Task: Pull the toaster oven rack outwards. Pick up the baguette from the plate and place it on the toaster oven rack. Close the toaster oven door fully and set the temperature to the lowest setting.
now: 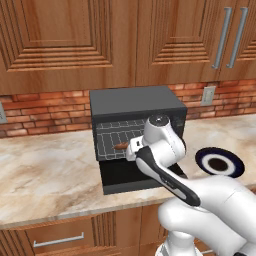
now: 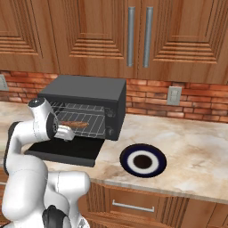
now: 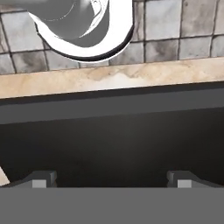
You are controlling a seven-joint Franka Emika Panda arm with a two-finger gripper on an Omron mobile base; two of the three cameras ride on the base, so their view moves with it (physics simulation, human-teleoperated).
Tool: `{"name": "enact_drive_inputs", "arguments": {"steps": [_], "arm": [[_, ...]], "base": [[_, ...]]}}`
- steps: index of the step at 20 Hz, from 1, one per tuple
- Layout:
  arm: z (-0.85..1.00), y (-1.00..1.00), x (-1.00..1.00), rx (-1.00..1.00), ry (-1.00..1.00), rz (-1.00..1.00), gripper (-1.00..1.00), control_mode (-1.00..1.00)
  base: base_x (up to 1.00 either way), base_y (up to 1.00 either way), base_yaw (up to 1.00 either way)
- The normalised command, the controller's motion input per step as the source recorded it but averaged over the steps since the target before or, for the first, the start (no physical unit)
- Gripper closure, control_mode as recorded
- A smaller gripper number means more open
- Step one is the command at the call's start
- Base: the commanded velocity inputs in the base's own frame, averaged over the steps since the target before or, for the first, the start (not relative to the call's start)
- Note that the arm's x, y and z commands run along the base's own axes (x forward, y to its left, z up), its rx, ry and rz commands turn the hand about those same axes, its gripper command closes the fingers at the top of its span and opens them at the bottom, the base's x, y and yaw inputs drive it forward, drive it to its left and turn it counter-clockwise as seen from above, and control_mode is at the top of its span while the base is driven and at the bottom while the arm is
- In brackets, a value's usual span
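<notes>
The gripper [image 3: 112, 179] is being held with its jaws spread wide and nothing between them; its two fingertips [image 3: 43, 178] are being seen far apart at the bottom of the hand view, pointed down over the dark door [image 3: 113, 144]; beyond the door's edge a strip of marble counter [image 3: 109, 78] and grey floor tiles are being shown. In the base views the hand is being held just in front of the oven [image 1: 135, 102] mouth, above the door [image 2: 67, 151], which is lying folded down flat over the counter [image 1: 45, 170]; whether the hand is touching the rack cannot be told. The rack [image 2: 91, 120] is being seen as a silver wire grid inside the opening; the baguette [image 2: 75, 124] is lying on it, lengthwise across the oven, with one end [image 1: 120, 146] being shown just left of the hand. The plate [image 2: 143, 160] is sitting on the counter to the right of the oven, apart from it, with nothing on it. Two dark knobs are being shown on the control strip at the oven's right front; a brick wall and wooden cabinets are standing behind.
</notes>
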Motion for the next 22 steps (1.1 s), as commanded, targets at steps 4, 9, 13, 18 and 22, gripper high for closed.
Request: {"name": "enact_drive_inputs", "arguments": {"steps": [4,9,13,18,22], "arm": [[-0.23,0.0,0.22,0.0,0.0,0.07,-1.0,-1.0],[-0.25,0.0,0.24,0.0,0.0,0.07,-1.0,-1.0],[-0.26,0.0,0.33,0.0,0.0,0.05,-1.0,-1.0],[-0.26,0.0,0.36,0.0,0.0,0.01,-1.0,-1.0],[-0.18,0.03,0.34,0.0,0.0,0.0,-1.0,-1.0]], "base": [[0.0,0.0,0.0],[0.0,0.0,0.0],[0.0,0.0,0.0],[0.0,0.0,0.0],[0.0,0.0,0.0]]}}
